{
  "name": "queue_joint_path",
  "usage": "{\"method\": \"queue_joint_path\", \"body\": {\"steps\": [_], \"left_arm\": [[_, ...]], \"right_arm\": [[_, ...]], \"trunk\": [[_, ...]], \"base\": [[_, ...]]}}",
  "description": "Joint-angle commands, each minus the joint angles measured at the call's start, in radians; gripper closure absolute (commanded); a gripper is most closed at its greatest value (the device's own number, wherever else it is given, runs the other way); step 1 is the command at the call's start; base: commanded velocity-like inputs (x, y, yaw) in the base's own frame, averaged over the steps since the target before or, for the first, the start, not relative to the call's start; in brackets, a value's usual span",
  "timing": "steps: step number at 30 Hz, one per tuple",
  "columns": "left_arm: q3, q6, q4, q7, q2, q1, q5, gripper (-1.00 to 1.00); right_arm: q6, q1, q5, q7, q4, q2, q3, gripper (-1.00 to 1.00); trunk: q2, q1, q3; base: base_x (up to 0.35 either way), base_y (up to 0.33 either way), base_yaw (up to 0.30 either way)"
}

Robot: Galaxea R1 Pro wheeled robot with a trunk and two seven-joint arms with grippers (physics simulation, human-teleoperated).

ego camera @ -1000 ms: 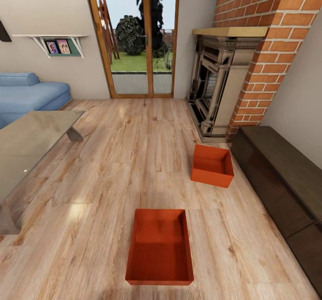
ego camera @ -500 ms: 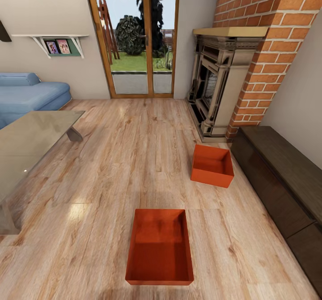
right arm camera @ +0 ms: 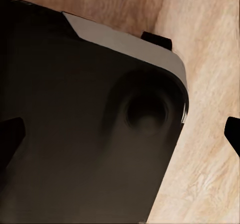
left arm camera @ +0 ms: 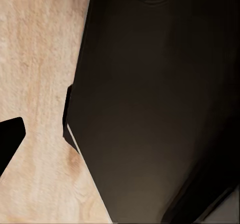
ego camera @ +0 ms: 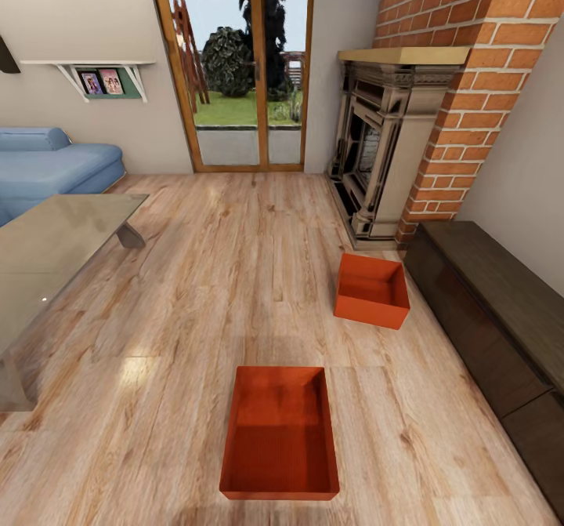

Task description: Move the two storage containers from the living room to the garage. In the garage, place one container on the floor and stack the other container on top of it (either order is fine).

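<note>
Still at the start: both bins on the living-room plank floor [ego camera: 196,275], near bin [ego camera: 280,432] straight ahead, far bin [ego camera: 372,291] just beside the dark cabinet [ego camera: 486,291] by the fireplace [ego camera: 384,150]. Nothing lifted, nothing carried, garage not reached. Left gripper [left arm camera: 10,139] state impossible to tell; right gripper [right arm camera: 120,136] spread wide, holding nothing, hanging over the dark robot base [right arm camera: 75,134].

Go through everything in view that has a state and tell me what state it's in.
Near storage container: upright, empty, on the wood floor.
Far storage container: upright, empty, on the floor beside the dark cabinet.
Glass doors: closed.
Fireplace: unlit.
</note>
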Motion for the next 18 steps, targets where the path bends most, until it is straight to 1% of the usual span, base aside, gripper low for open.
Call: {"method": "queue_joint_path", "body": {"steps": [1, 2, 3, 4, 6, 7, 8, 9, 10, 11, 12, 13, 14, 15, 16, 17, 18], "left_arm": [[-0.001, -0.001, -0.013, 0.001, 0.001, 0.0, 0.004, -1.0], [-0.001, 0.002, -0.052, 0.002, 0.007, 0.0, 0.003, -1.0], [0.0, 0.005, -0.084, 0.003, 0.014, 0.0, 0.002, -1.0], [0.0, 0.007, -0.102, 0.003, 0.017, 0.0, 0.002, -1.0], [0.0, 0.026, -0.184, 0.006, 0.026, 0.0, 0.0, -1.0], [0.0, 0.035, -0.204, 0.006, 0.028, -0.001, -0.001, -1.0], [0.0, 0.06, -0.243, 0.007, 0.029, -0.002, -0.002, -1.0], [0.0, 0.128, -0.298, 0.008, 0.031, -0.005, -0.004, -1.0], [0.0, 0.146, -0.307, 0.008, 0.032, -0.008, -0.004, -1.0], [0.0, 0.178, -0.323, 0.008, 0.032, -0.021, -0.003, -1.0], [0.0, 0.192, -0.328, 0.009, 0.032, -0.031, -0.003, -1.0], [0.0, 0.222, -0.338, 0.012, 0.031, -0.073, -0.003, -1.0], [0.0, 0.235, -0.336, 0.023, 0.029, -0.107, -0.003, -1.0], [0.0, 0.253, -0.331, 0.087, 0.028, -0.183, -0.003, -1.0], [0.0, 0.26, -0.331, 0.111, 0.028, -0.202, -0.002, -1.0], [0.0, 0.278, -0.33, 0.159, 0.027, -0.239, -0.003, -1.0], [0.0, 0.29, -0.33, 0.18, 0.027, -0.257, -0.004, -1.0]], "right_arm": [[0.013, 0.0, 0.007, -0.003, -0.025, 0.002, -0.002, -1.0], [0.065, 0.0, -0.002, -0.006, -0.099, 0.007, -0.006, -1.0], [0.098, 0.001, -0.013, -0.008, -0.145, 0.009, -0.012, -1.0], [0.113, 0.003, -0.02, -0.009, -0.164, 0.009, -0.017, -1.0], [0.158, -0.006, -0.062, -0.015, -0.209, 0.012, -0.041, -1.0], [0.166, -0.012, -0.072, -0.018, -0.215, 0.012, -0.046, -1.0], [0.177, -0.028, -0.09, -0.026, -0.223, 0.014, -0.053, -1.0], [0.188, -0.072, -0.114, -0.049, -0.232, 0.015, -0.061, -1.0], [0.19, -0.084, -0.118, -0.055, -0.233, 0.015, -0.062, -1.0], [0.192, -0.11, -0.123, -0.068, -0.235, 0.018, -0.063, -1.0], [0.193, -0.123, -0.125, -0.074, -0.236, 0.02, -0.064, -1.0], [0.194, -0.163, -0.128, -0.097, -0.237, 0.031, -0.065, -1.0], [0.194, -0.191, -0.13, -0.119, -0.237, 0.037, -0.065, -1.0], [0.194, -0.248, -0.132, -0.179, -0.237, 0.046, -0.065, -1.0], [0.194, -0.261, -0.133, -0.195, -0.237, 0.048, -0.066, -1.0], [0.192, -0.287, -0.134, -0.223, -0.237, 0.052, -0.066, -1.0], [0.191, -0.3, -0.134, -0.235, -0.237, 0.054, -0.066, -1.0]], "trunk": [[0.0, 0.0, -0.001], [0.0, 0.0, -0.001], [0.0, 0.0, -0.001], [0.0, 0.0, -0.001], [0.0, 0.0, -0.001], [0.0, 0.0, -0.001], [0.0, 0.0, -0.001], [0.0, 0.0, -0.001], [0.0, 0.0, -0.001], [0.0, 0.0, -0.001], [0.0, 0.0, -0.001], [0.0, 0.0, -0.001], [0.0, 0.0, -0.001], [0.0, 0.0, -0.001], [0.0, 0.0, -0.001], [0.0, 0.0, -0.001], [0.0, 0.0, -0.001]], "base": [[0.0, 0.0, 0.0], [0.0, 0.0, 0.0], [0.0, 0.0, 0.0], [0.0, 0.0, 0.0], [0.0, 0.0, 0.0], [0.0, 0.0, 0.0], [0.0, 0.0, 0.0], [0.0, 0.0, 0.0], [0.0, 0.0, 0.0], [0.0, 0.0, 0.0], [0.0, 0.0, 0.0], [0.0, 0.0, 0.0], [0.0, 0.0, 0.0], [0.0, 0.0, 0.0], [0.0, 0.0, 0.0], [0.0, 0.0, 0.0], [0.0, 0.0, 0.0]]}}
